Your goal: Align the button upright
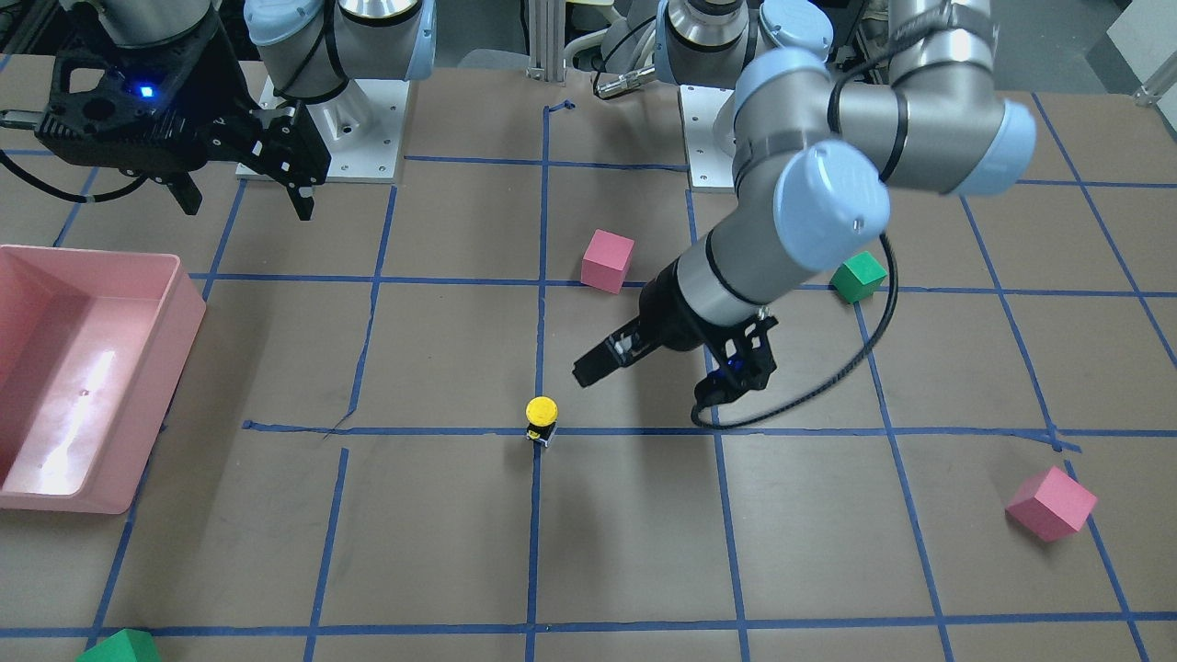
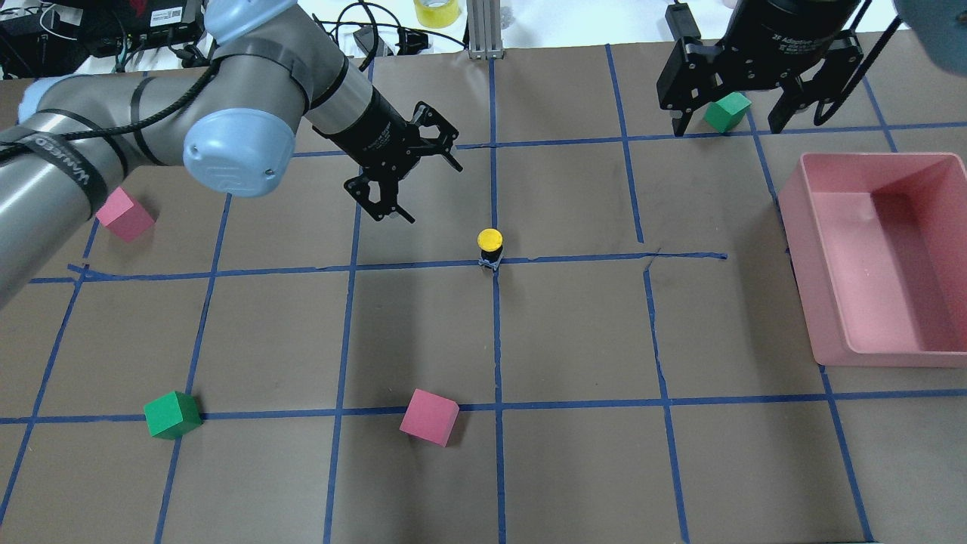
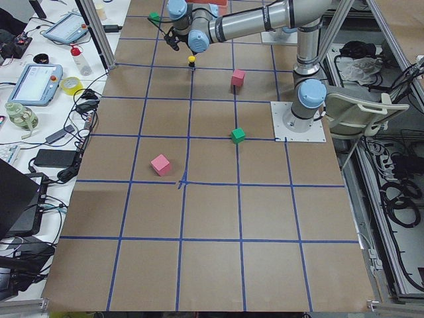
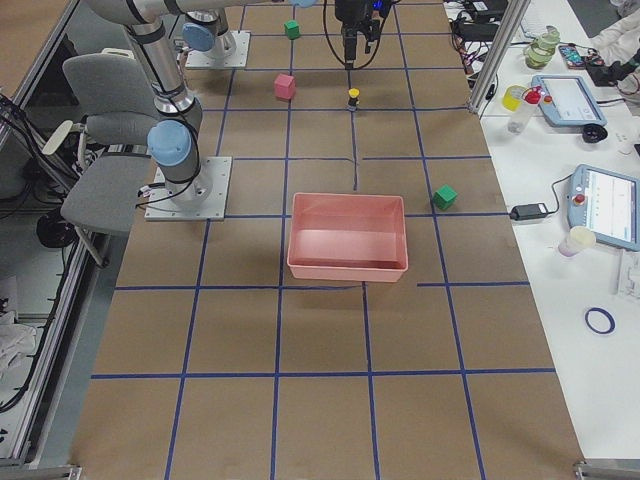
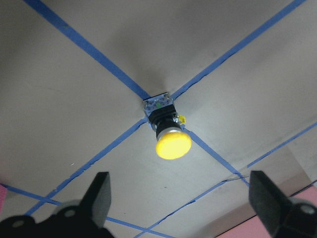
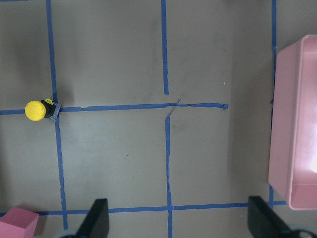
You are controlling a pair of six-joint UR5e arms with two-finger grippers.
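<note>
The button (image 1: 542, 418) stands upright on a crossing of blue tape lines, yellow cap on top, black body and whitish base below. It also shows in the overhead view (image 2: 490, 245), the left wrist view (image 5: 168, 134) and the right wrist view (image 6: 38, 110). My left gripper (image 2: 430, 193) is open and empty, raised above the table beside the button, apart from it; its fingers (image 5: 99, 193) frame the button from above. My right gripper (image 2: 727, 127) is open and empty, held high near the pink bin, far from the button.
A pink bin (image 2: 801, 227) sits on my right side. Several cubes lie around: pink (image 2: 429, 417), green (image 2: 172, 414), pink (image 2: 125, 214) and green (image 2: 727, 111). Blue tape lines grid the brown table.
</note>
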